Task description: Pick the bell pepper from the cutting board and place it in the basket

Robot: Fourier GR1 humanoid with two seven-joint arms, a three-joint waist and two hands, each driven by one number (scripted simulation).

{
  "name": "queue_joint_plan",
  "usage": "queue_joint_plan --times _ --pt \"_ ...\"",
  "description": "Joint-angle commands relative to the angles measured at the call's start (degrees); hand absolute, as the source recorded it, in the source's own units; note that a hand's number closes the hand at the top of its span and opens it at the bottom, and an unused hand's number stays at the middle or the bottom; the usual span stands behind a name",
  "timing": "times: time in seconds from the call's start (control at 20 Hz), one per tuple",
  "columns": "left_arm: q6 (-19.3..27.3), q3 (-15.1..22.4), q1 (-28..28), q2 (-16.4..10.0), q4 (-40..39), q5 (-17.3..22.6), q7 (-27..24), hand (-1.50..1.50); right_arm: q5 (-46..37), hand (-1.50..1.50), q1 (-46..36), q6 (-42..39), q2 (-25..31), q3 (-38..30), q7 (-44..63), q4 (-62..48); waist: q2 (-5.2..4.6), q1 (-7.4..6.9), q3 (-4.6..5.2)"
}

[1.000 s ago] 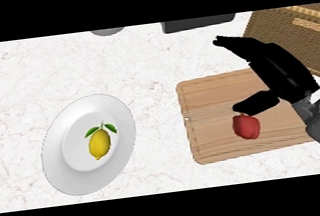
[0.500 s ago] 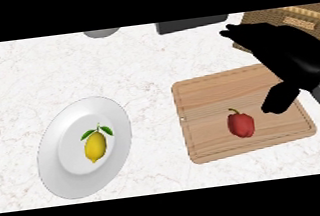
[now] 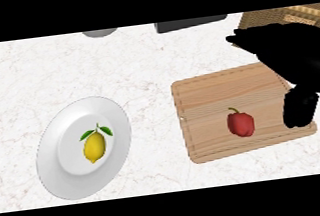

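Red and glossy, the bell pepper (image 3: 241,123) lies on the wooden cutting board (image 3: 206,98), a little to the near side of the board's middle, its green stem pointing toward the far edge. Nothing touches it.

In the head view, the cutting board sits on the right half of the white, marbled counter (image 3: 136,67), slightly turned so that its right side is farther away than its left. The right robot hand (image 3: 298,57), black, hangs over the board's far right corner. Its fingers (image 3: 247,38) are stretched out toward the upper left, past the board's far edge, and its thumb (image 3: 299,110) points down over the board's right edge. The robot hand is spread and holds nothing. The thumb is just to the right of the bell pepper, with a strip of bare wood between them.

The woven basket (image 3: 285,14) stands at the far right of the counter, beyond the cutting board, partly hidden behind the robot hand.

On the left half of the counter lies a white plate (image 3: 60,165) with a yellow lemon (image 3: 95,147) in its middle, two green leaves at the lemon's top. At the counter's far edge a grey round thing (image 3: 100,32) and a dark thing (image 3: 190,23) are cut off by the view.
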State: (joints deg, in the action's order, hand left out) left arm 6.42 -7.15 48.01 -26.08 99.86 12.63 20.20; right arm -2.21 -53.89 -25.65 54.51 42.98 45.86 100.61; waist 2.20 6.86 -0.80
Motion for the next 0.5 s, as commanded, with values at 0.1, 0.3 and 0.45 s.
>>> queue_joint_plan --times 0.1,0.3,0.45 --pt "-1.91 5.82 -13.96 4.1 3.52 1.64 -2.94 0.0 5.79 -1.5 -1.57 -3.93 -1.01 -0.82 7.11 3.09 -0.85 1.33 1.5" --pt "-1.5 6.88 -14.87 5.62 3.25 0.47 -2.45 0.0 7.49 -1.5 -1.47 -1.66 -1.79 -2.26 8.68 3.47 -1.2 0.72 1.33" --pt "-1.23 7.11 -15.79 6.31 2.97 -0.19 -1.87 0.0 7.01 -1.5 -0.6 -0.42 -3.35 -0.47 9.84 5.15 -1.26 1.0 1.34"
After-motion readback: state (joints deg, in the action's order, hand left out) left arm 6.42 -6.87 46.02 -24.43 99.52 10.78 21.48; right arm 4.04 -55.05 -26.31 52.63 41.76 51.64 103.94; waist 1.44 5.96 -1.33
